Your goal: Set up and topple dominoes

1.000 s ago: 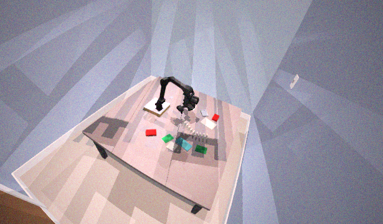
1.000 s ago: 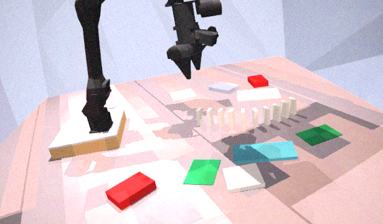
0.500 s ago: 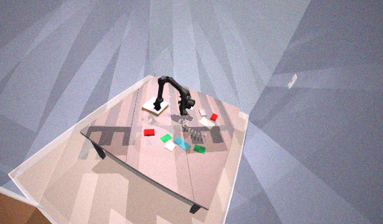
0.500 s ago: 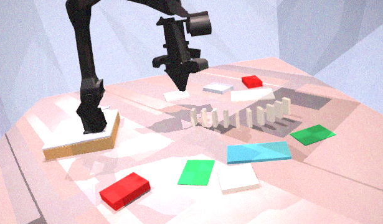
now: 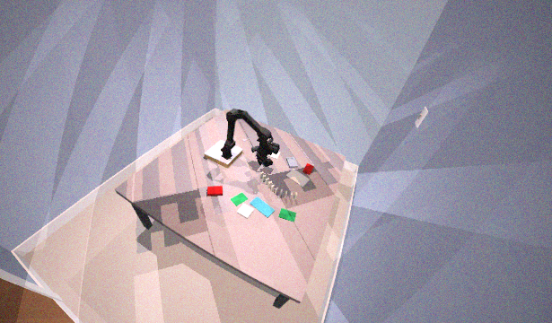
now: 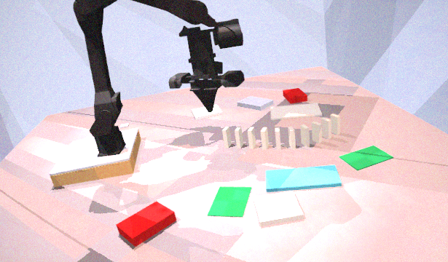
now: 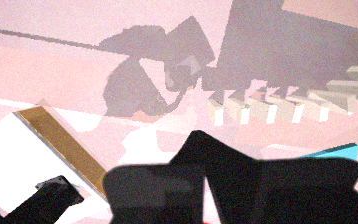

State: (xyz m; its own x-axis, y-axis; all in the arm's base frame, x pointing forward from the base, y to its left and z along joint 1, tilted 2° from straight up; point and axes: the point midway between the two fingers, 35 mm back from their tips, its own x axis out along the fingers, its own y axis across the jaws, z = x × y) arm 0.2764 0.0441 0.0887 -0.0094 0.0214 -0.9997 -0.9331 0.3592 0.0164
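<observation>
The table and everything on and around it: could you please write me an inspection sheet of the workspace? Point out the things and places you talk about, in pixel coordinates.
Surface: pinkish table (image 5: 240, 238), shadowed in patches.
Job's things: ten dominoes (image 6: 264, 138) standing in a curving row; none seen fallen.
Clutter: two red blocks (image 6: 146, 223), two green sheets (image 6: 229, 201), a blue slab (image 6: 303, 178), paler flat pieces (image 6: 255, 102).
Pincer (image 6: 210, 110): shut, nothing between its fingers, above the table.
Cables: nothing seen.
Surroundings: bluish walls (image 5: 460, 188).

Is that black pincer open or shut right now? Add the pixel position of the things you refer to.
Shut, holding nothing: in the exterior view, the pincer's (image 5: 267, 164) (image 6: 210, 110) two fingers meet in one point above the table, with nothing between them.
</observation>
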